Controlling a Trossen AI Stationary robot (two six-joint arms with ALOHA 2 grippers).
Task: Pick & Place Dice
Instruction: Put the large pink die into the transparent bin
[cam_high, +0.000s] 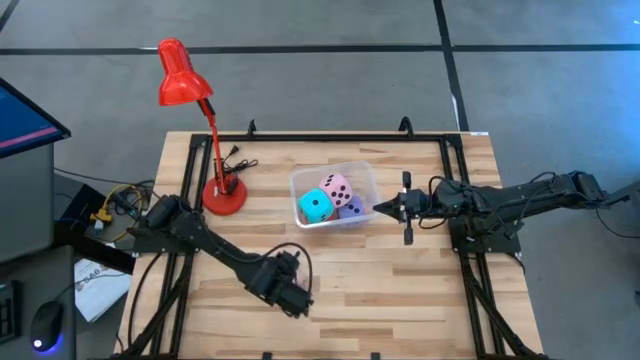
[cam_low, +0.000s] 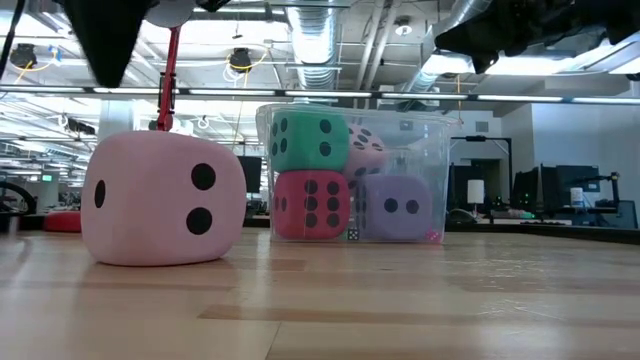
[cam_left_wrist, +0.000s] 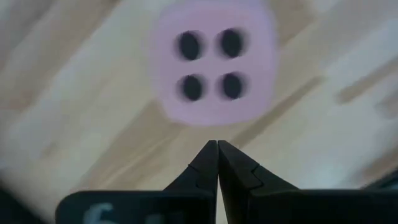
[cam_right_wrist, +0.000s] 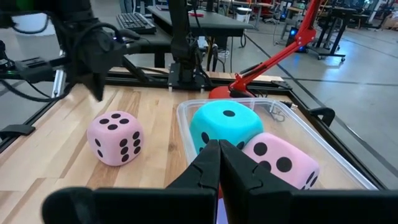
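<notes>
Lying alone on the bare wooden tabletop (cam_high: 400, 290), a little left of its centre: one pink die (cam_low: 163, 198), four pips facing up toward the left wrist camera (cam_left_wrist: 211, 71), well apart from the bin

Hovering directly above that pink die: left gripper (cam_left_wrist: 217, 152), fingers pressed together, pinching nothing, tips clear of the die's top face

Showing in the right wrist view too, same loose pink die (cam_right_wrist: 115, 138) resting on the wood beside the bin's wall, with the left arm's dark links hanging above it

Sitting near the middle of the tabletop: clear plastic bin (cam_high: 365, 175), holding the other four dice

Resting on top inside the bin: cyan die (cam_high: 316, 207) and second pink die (cam_high: 337, 189), side by side and touching

Lying underneath, on the bin's floor: red die (cam_low: 311, 205) below the cyan one, lavender die (cam_low: 398, 208) just beside the red one, both pressed against the front wall

Reaching in level from the right side of the tabletop: right gripper (cam_high: 378, 208), fingers pressed together and holding nothing, tips just outside the bin's right wall, close to the lavender die

Standing to the left of the bin: red desk lamp (cam_high: 185, 75), round base on the wood, neck leaning back toward the far left corner, cord trailing beside the base
</notes>
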